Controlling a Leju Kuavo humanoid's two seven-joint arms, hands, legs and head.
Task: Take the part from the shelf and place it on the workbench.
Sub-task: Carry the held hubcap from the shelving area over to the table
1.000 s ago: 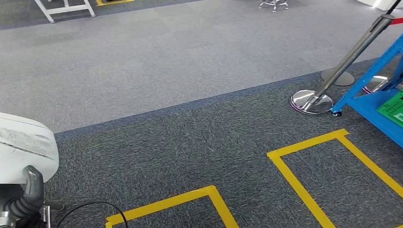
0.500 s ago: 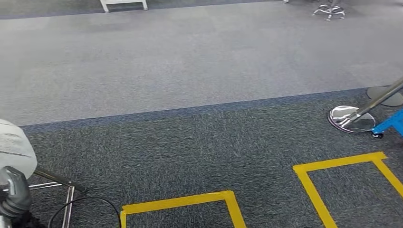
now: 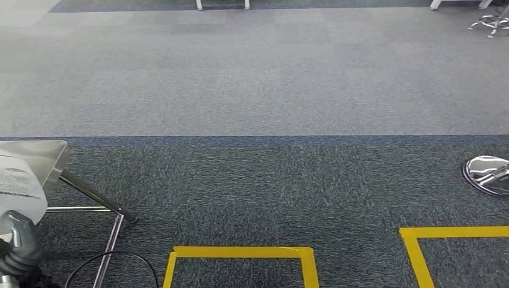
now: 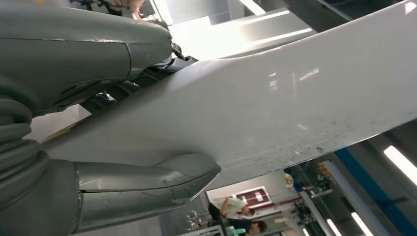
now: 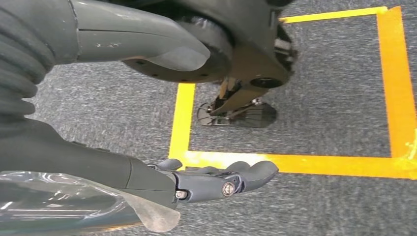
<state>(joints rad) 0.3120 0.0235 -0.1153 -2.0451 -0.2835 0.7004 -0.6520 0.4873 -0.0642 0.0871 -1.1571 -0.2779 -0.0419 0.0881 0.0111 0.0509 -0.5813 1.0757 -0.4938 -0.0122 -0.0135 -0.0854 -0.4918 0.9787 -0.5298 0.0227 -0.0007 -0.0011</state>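
Gripping the white part [image 4: 295, 103], the left hand [image 4: 88, 123] has its thick grey thumb on one face of the broad, smooth panel and its darker fingers [image 4: 123, 91] on the other, so the panel is clamped between them. In the head view the same white part [image 3: 18, 189] sits at the near left edge, above the left hand [image 3: 21, 249], and it carries dark scuff marks and a dark streak on its bare surface.

Down at the right side, the right hand [image 5: 216, 179] hangs over the floor with its fingers [image 5: 251, 174] held nearly straight and close together, holding nothing. A sheet of clear film [image 5: 59, 206] lies against the wrist just behind it, though whether it is fastened there is hard to tell.

Dark grey carpet [image 3: 270, 192] covers the near floor, and a lighter grey band of carpet [image 3: 252, 72] lies beyond it. Two squares of yellow tape mark the near carpet, one [image 3: 240, 253] at the near middle and one [image 3: 456, 233] at the near right. A metal frame [image 3: 90, 198] with a slanted leg stands at the near left, just beside the part, and a black cable [image 3: 108, 259] curls on the carpet next to it. A shiny round base [image 3: 486, 174] rests at the right edge.
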